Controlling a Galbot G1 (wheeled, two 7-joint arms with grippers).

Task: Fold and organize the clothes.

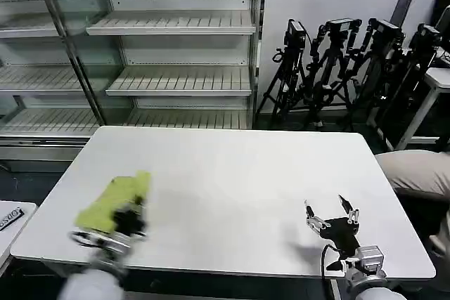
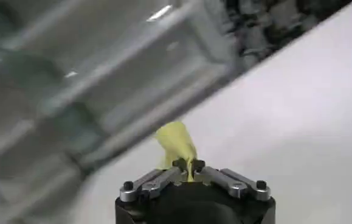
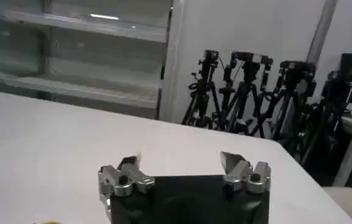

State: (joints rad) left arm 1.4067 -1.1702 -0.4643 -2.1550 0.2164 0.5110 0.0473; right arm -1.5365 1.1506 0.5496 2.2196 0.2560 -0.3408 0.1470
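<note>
A: Gripping the shirt (image 1: 116, 198) at the near left of the table (image 1: 232, 173), the left gripper (image 1: 126, 221) has its fingers pinched together on the fabric. In the left wrist view a fold of shirt (image 2: 177, 145) rises from between the closed fingertips (image 2: 189, 165).

B: How is the shirt held?

A: Held up off the table, lime-green and trailing spread out, close to the table's near left corner, just beyond the gripper. I cannot tell how it is folded.

B: And the other arm?

A: The right gripper (image 1: 332, 216) sits over the near right of the table, well apart from the shirt, fingers spread wide and holding nothing. The right wrist view shows the same (image 3: 185, 167), the two fingertips far from each other above bare tabletop.

B: Any writing to read?

A: A dark strip with pale characters (image 1: 8, 218) lies on a surface at the near left edge, beside the table; the characters are too small to read. No label is visible on the shirt.

B: What is behind?

A: Shelves (image 1: 176, 54) at the far left and tripods (image 1: 337, 68) at the far right.
</note>
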